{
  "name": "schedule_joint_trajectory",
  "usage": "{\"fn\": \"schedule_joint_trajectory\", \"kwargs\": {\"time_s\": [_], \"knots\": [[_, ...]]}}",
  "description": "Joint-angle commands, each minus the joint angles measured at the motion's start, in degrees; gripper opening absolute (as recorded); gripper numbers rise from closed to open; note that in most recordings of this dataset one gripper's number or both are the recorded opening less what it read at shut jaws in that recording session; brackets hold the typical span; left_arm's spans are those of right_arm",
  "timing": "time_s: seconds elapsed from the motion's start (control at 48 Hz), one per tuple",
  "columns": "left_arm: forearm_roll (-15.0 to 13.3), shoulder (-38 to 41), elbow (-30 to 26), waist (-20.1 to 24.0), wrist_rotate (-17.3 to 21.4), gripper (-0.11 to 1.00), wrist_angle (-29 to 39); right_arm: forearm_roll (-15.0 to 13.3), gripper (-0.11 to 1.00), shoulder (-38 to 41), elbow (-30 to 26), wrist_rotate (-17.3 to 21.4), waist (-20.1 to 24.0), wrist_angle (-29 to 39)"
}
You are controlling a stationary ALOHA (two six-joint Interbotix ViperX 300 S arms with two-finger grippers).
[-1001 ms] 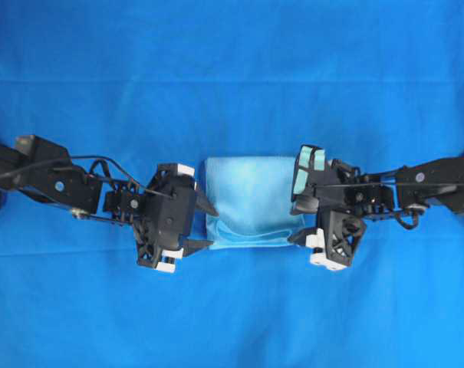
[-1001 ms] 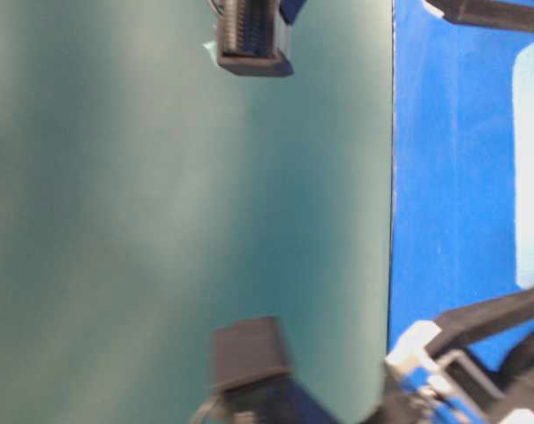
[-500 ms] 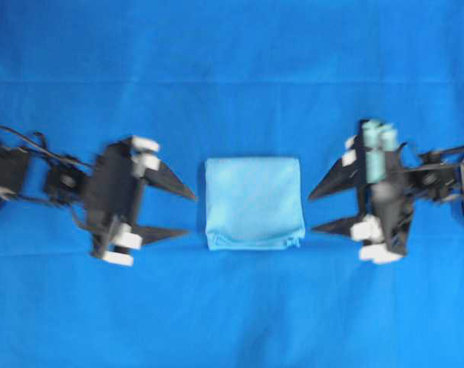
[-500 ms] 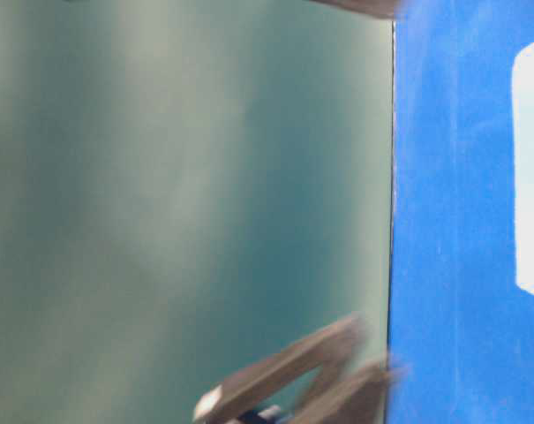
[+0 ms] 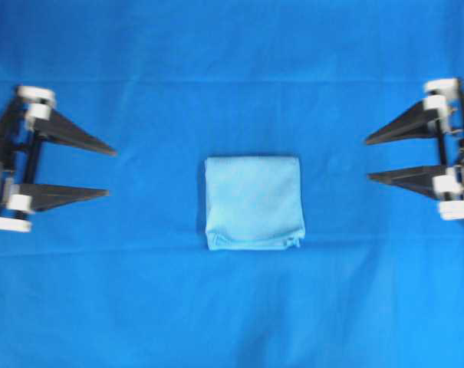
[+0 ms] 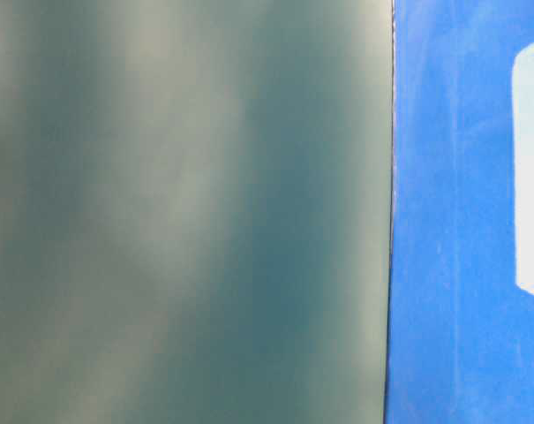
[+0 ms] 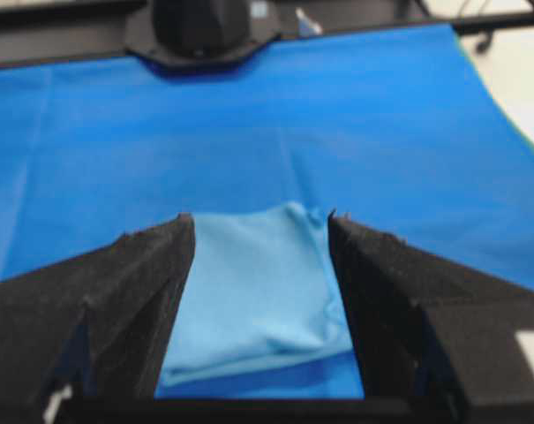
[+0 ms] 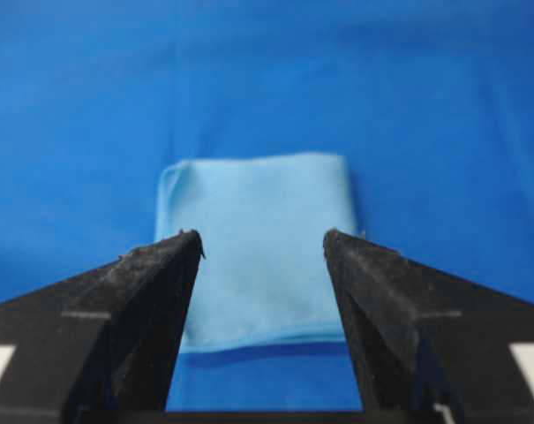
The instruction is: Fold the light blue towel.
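The light blue towel (image 5: 253, 202) lies folded into a small, nearly square packet at the middle of the royal-blue table cloth (image 5: 232, 69). It also shows in the left wrist view (image 7: 253, 287), the right wrist view (image 8: 262, 247) and at the right edge of the table-level view (image 6: 533, 168). My left gripper (image 5: 111, 172) is open and empty at the far left, well clear of the towel. My right gripper (image 5: 367, 159) is open and empty at the far right, also clear of it. Both point at the towel; in the wrist views my left gripper (image 7: 259, 219) and right gripper (image 8: 263, 237) stand apart with the towel seen between them.
The table cloth covers the whole table. A dark robot base (image 7: 200, 31) stands at the far edge in the left wrist view. A plain grey-green wall (image 6: 187, 212) fills most of the table-level view.
Both grippers let go of the towel's sides and drew back outward to the left and right edges. The towel's lower right corner is still rumpled. The towel has stayed in place.
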Motion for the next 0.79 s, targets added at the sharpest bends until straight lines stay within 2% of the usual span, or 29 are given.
{"fn": "schedule_joint_trajectory", "kwargs": {"time_s": [0.0,0.229,0.396,0.584,0.771], "knots": [[0.00,-4.48,1.67,1.23,0.00,0.60,0.79,-0.53,0.62,-4.57,2.11,-0.09,-1.23,-0.35],[0.09,-15.47,9.14,3.78,0.09,0.60,2.72,-0.53,0.62,-15.03,9.93,0.00,-4.13,-0.44],[0.00,-21.88,14.33,4.92,-0.09,0.60,3.96,-0.44,0.62,-16.17,13.45,0.09,-5.36,-1.93],[0.00,-23.55,16.17,5.71,-0.88,0.60,4.57,-0.09,0.62,-14.94,16.61,0.53,-5.80,-7.12],[0.00,-23.38,16.26,5.80,-0.97,0.59,4.66,0.00,0.62,-14.77,16.61,0.53,-6.59,-7.03]]}}
